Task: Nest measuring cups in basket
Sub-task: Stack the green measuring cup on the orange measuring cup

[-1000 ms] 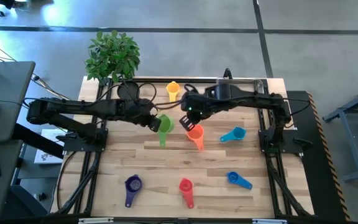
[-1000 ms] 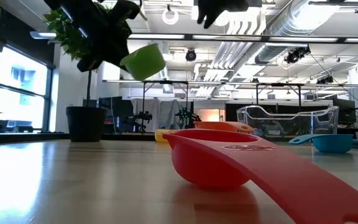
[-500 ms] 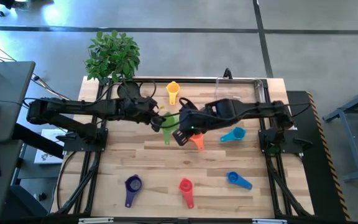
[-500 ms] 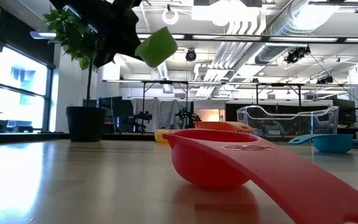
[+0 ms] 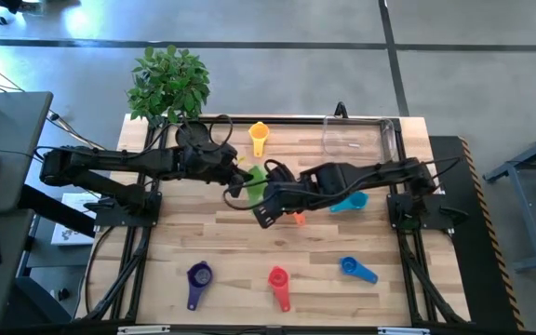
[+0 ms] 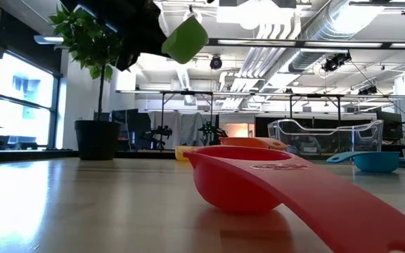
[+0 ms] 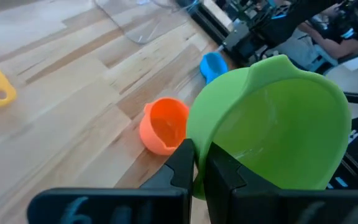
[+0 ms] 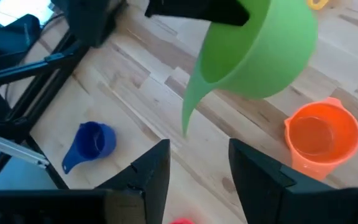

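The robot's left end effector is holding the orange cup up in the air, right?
Not quite. The left end effector is holding the green cup up in the air, as the left wrist view shows. The orange cup lies on the table.

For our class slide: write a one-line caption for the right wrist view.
Left claw holds the green cup aloft above the orange cup; open right claw is nearby.

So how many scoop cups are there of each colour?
Yellow measuring cup: 1
Green measuring cup: 1
Orange measuring cup: 1
Light blue measuring cup: 1
Blue measuring cup: 1
Purple measuring cup: 1
Red measuring cup: 1
Total: 7
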